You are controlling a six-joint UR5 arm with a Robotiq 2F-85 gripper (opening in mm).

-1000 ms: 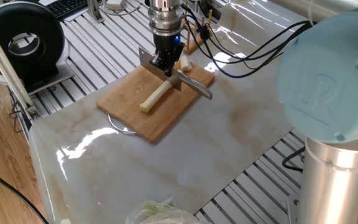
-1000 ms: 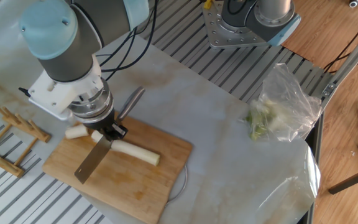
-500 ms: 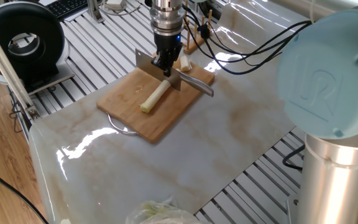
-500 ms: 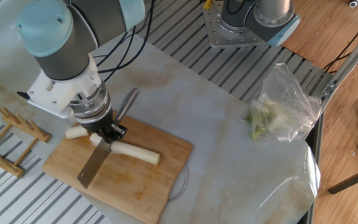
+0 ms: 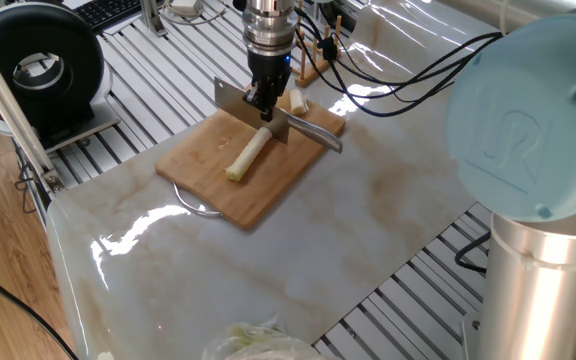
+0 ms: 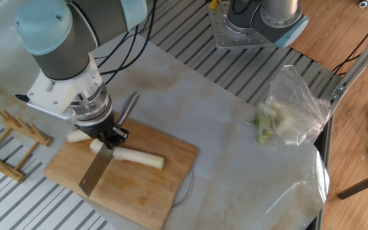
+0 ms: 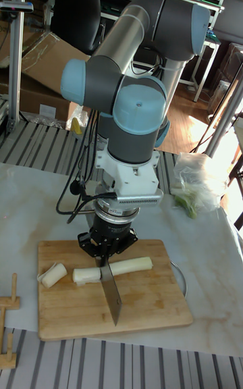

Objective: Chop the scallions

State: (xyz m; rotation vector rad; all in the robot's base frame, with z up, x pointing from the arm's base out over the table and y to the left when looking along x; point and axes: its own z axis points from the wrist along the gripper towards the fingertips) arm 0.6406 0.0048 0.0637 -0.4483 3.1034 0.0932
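In one fixed view, my pincer (image 5: 264, 97) clamps the knife (image 5: 273, 122) across the scallions (image 5: 249, 153) on the cutting board (image 5: 213, 170), blade crosswise for slicing. The other fixed view shows cut chunks (image 6: 76, 135) behind the blade. In the tall fixed view, the knife stands between pieces.

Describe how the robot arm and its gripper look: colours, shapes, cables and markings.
The arm has grey tubular links and round light-blue joint caps, one embossed with a UR logo. A white block and silver ribbed collar lead to the small black gripper. Black cables trail alongside.
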